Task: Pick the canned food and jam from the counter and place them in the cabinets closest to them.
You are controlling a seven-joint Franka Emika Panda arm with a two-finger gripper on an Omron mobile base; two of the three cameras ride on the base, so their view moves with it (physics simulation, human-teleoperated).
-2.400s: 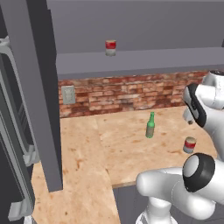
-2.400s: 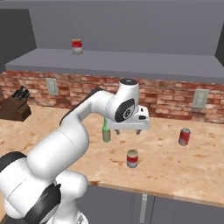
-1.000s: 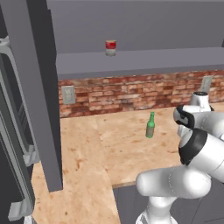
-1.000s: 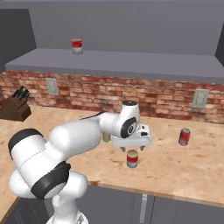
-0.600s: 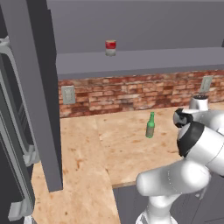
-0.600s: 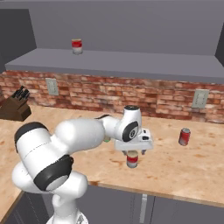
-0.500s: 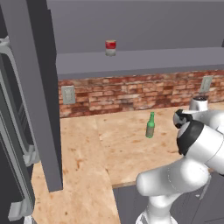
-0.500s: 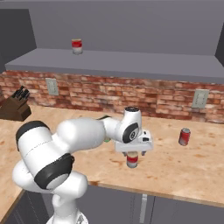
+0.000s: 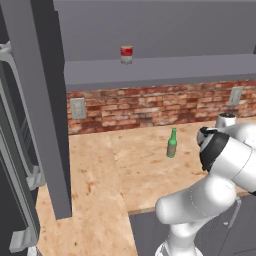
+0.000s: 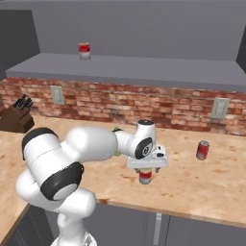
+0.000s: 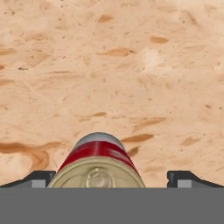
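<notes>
We see the gripper point(image 11: 112, 181) open wide, fingertips point(image 11: 38, 178) flanking the red-banded can point(image 11: 99, 164) at six o'clock without touching; it stands upright on the wooden counter point(image 11: 131, 65), near its front edge.

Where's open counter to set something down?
Bare wood between the knife block and the green bottle, also left of the bottle. The counter right of the end effector is bare beyond the red can. Crowded around the can under the end effector.

Speckled tan worktop point(image 10: 202, 185) ran along a red brick backsplash point(image 10: 144, 108) with pale outlets point(image 10: 220, 108). Grey shelf point(image 10: 144, 69) above, grey wall point(image 10: 144, 24) behind. Knife block point(image 10: 17, 117) far left.
</notes>
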